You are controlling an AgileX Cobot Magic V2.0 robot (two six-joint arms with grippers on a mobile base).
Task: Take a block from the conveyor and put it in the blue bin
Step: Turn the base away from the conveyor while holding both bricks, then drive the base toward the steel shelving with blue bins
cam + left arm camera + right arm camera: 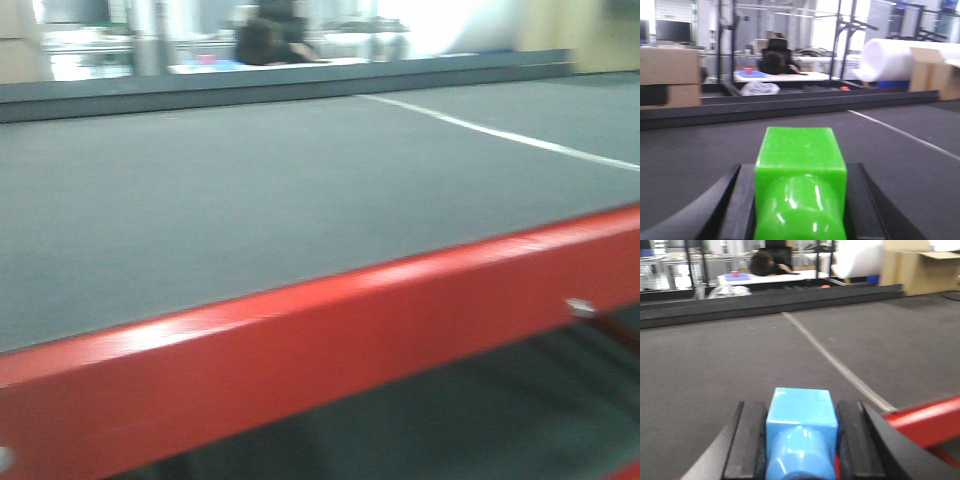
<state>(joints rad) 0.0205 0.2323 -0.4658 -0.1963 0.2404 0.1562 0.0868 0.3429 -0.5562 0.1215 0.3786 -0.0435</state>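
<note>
Block [800, 150], green, inside left end effector [799, 169]

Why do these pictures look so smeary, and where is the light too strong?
Front view: all soft, the belt and red frame smeared, with a pale sheen on the frame. Left wrist view: the green block is slightly soft, with small bright glints on its rounded front, and the windows behind are washed out white. Right wrist view: the blue block and the background are blurred.

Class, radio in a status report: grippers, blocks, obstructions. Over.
Left gripper shut on green block. Right gripper shut on blue block. Belt unobstructed; bin not visible.
</note>
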